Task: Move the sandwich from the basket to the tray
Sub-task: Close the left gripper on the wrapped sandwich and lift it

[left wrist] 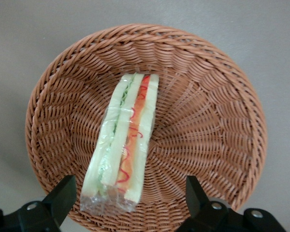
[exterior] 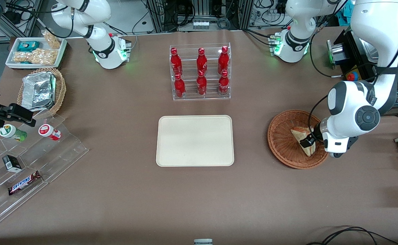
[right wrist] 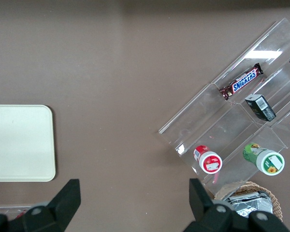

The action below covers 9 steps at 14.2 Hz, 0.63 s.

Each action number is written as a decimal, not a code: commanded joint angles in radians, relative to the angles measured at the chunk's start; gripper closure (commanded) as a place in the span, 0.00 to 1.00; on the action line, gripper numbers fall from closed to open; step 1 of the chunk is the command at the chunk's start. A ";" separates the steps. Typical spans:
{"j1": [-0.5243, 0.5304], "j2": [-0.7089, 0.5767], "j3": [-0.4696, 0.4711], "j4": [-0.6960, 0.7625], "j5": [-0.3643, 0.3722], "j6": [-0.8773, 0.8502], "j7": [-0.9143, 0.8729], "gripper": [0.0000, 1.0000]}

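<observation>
The large flat cream-beige rectangular tray lies bare, well apart from the round reddish-brown woven wicker basket toward the working arm's end. The clear acrylic rack of red bottles stands farther from the front camera than the tray; no object blocks the direct path between basket and tray. The left arm's gripper hovers over the basket with jaws spread wide, holding nothing. The wrapped triangular sandwich rests on edge inside the basket. Risk: loose clear wrap may slip between the fingers, or a fingertip may catch the basket's weave and drag the basket.
</observation>
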 commanded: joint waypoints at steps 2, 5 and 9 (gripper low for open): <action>0.004 0.032 0.004 -0.015 0.015 0.038 -0.020 0.00; 0.004 0.047 0.013 -0.038 0.015 0.090 -0.020 0.00; 0.004 0.070 0.018 -0.052 0.016 0.113 -0.020 0.15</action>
